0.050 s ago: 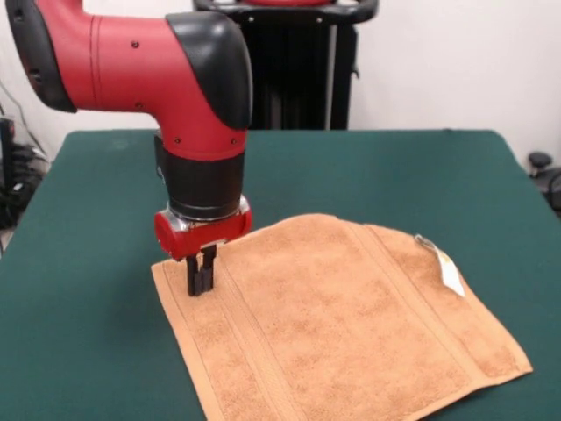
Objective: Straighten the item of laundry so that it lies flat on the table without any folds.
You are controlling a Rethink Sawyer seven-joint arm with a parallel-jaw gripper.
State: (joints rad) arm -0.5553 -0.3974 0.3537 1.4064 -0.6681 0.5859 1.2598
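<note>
I find no legible text, brand, number or sign anywhere in the front view. The small white tag [450,272] at the right-hand edge of the towel [342,324] is the only label-like item I see, and any print it carries is too small for me to read. The red and black arm [175,79] shows me no readable marking on its housings either.

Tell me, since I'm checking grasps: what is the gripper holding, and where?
The gripper looks shut on the towel near its left edge; a true pinch cannot be confirmed.
</note>
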